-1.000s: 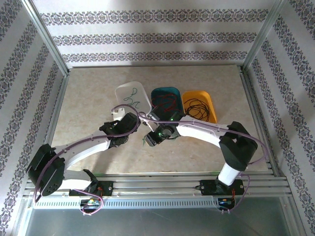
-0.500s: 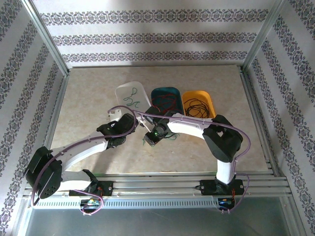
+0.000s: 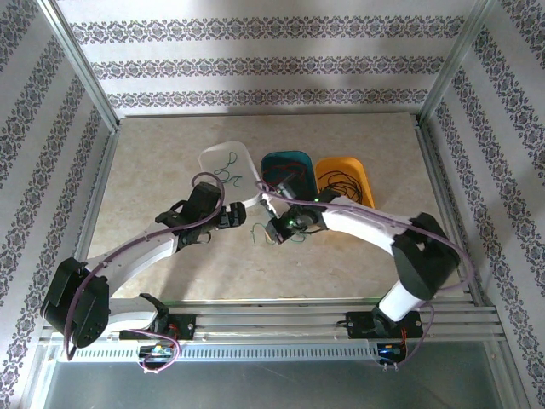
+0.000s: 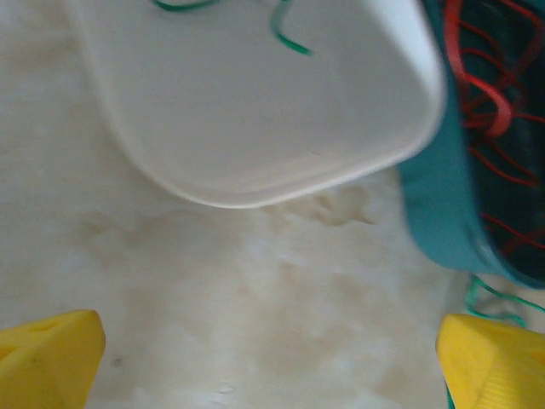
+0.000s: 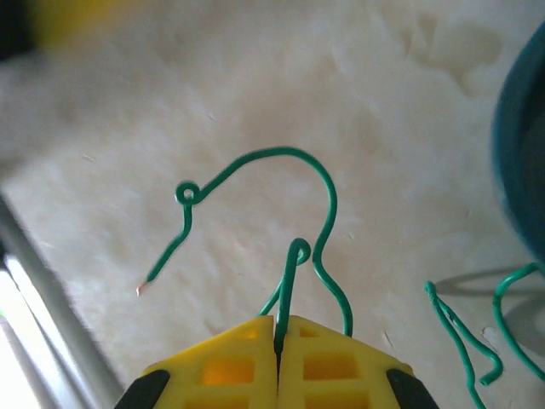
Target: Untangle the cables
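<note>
Pinching one green cable between the fully closed fingers of the right gripper, over the bare table just on the near side of the teal tray. Gripping it low, beside a small loop, with a long curl and a free bare-tipped end arching out beyond the fingertips. Leaving a second green strand loose on the table, nearer the teal tray's wall and seemingly apart from the held one. Holding the left gripper wide open and empty, hovering off the teal tray's near left corner. Apparently sorting by colour: red cables piled inside the teal tray, green pieces in the white tray just beside it on the left, black cables in the orange tray just beside it on the right.

Judging the risks from here:
- Gripping so thin a wire at a single point, and so risking a slip out of the pinch on lifting.
- Risking the springy free end catching the teal tray's rim or the red cables on the way across to the white tray, and dragging a red strand out.
- Possibly snagging the loose green strand too, through some crossing hidden beneath the fingers.
- Risking a bump against the open left gripper, hovering close to the likely path past the teal tray.
</note>
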